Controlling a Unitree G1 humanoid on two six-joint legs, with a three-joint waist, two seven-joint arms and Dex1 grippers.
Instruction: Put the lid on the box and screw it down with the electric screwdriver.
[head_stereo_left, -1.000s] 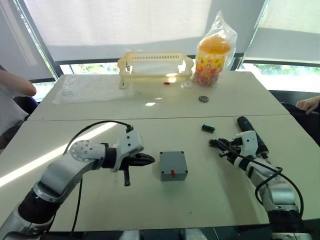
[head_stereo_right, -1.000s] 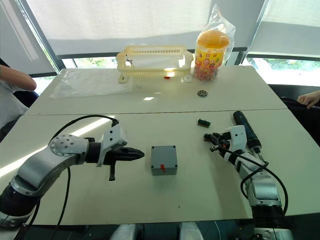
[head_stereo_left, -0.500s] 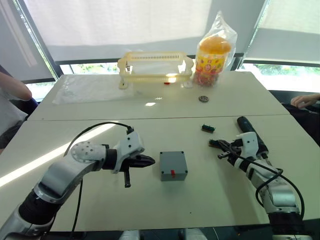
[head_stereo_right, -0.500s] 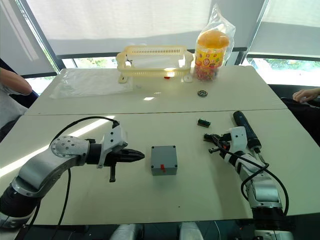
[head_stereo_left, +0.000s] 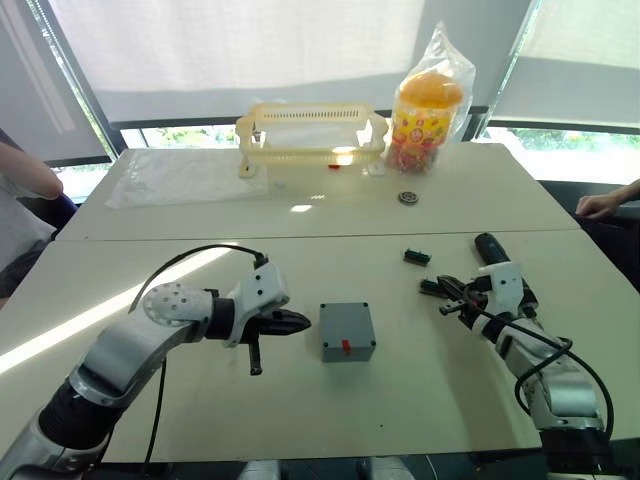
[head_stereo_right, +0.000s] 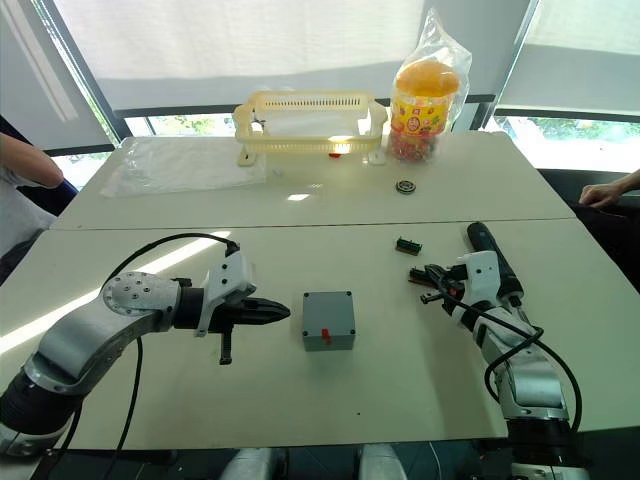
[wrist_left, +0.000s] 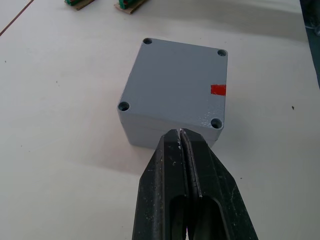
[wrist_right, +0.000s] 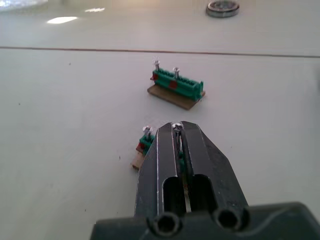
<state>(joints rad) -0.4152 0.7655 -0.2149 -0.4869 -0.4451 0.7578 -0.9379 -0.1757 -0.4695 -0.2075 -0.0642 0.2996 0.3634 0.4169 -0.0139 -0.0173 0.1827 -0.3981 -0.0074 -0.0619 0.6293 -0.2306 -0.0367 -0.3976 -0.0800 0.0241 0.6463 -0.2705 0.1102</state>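
The blue-grey box (head_stereo_left: 347, 346) stands mid-table with a red mark on its near side. The lid (wrist_left: 175, 75) sits on top of it, its four corner holes showing and a seam running below it. My left gripper (head_stereo_left: 300, 322) is shut with nothing in it. Its tips (wrist_left: 180, 133) point at the box's left side from very close; I cannot tell if they touch. The black electric screwdriver (head_stereo_left: 495, 255) lies on the table at the right. Just beside it, my right gripper (head_stereo_left: 440, 293) is shut, its tips (wrist_right: 176, 128) over a small green connector block (wrist_right: 145, 142).
A second green connector block (head_stereo_left: 416, 256) lies beyond the right gripper. At the back are a yellow basket (head_stereo_left: 310, 130), a bagged snack jar (head_stereo_left: 428, 105), a small round disc (head_stereo_left: 407, 197) and a clear plastic sheet (head_stereo_left: 185, 175). People's arms show at the left edge (head_stereo_left: 25, 170) and the right edge (head_stereo_left: 605, 205).
My right arm has shifted very slightly to the right. The person's hand at the right edge moved. The left gripper, box and lid stay where they were.
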